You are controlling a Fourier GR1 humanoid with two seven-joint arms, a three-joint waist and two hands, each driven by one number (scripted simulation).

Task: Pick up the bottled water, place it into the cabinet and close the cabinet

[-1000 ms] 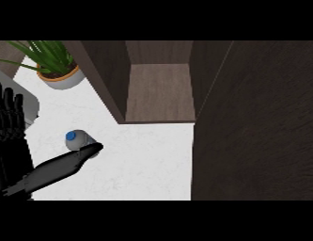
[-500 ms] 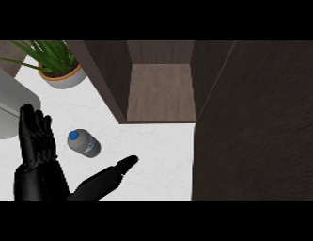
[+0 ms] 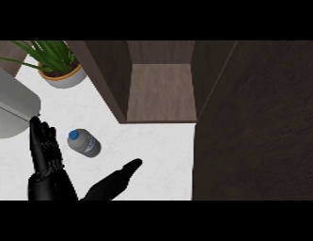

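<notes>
On the white counter [image 3: 152, 141], the left black hand [image 3: 48, 155] holds its fingers straight up, and its thumb stretches out to the right. Between and just above them lies the small clear water bottle with a blue cap [image 3: 84, 142], near the open dark wooden cabinet [image 3: 160, 94].

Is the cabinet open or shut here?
Open: the cabinet shows its bare wooden shelf, and its dark door stands swung out at the right.

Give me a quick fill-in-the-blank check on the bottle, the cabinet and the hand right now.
The bottled water rests on the white ____, between the left robot hand's fingers and its thumb.
Its cap is ____.
The cabinet stands ____.
Missing words: counter; blue; open.
</notes>
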